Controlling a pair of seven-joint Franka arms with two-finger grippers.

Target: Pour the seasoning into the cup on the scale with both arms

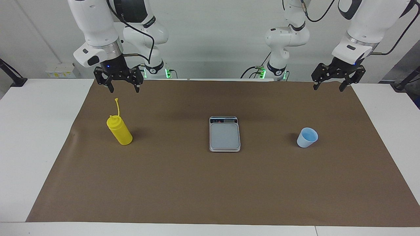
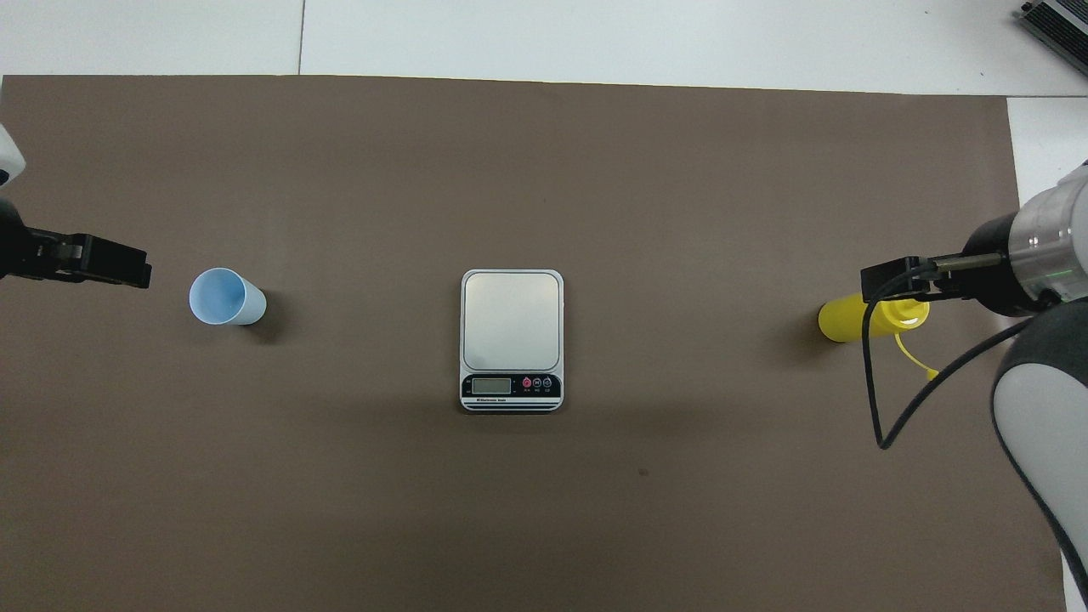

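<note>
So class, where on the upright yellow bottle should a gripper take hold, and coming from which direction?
Probably around the straight body of the yellow bottle, below the cone, coming in level from the robots' side. The nozzle tapers and its cap strap sticks up, so a top-down grasp looks poor. The open right gripper hangs closest.

left gripper [image 1: 332, 83]: raised, fingers apart, pointing down | right gripper [image 1: 122, 83]: raised, fingers apart, pointing down

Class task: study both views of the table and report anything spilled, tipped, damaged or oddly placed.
Nothing stands out. The yellow bottle, scale and blue cup stand upright and apart on the brown mat, with no spill. The bottle's cap is off and hangs by its strap. The cup is not yet on the scale.
</note>
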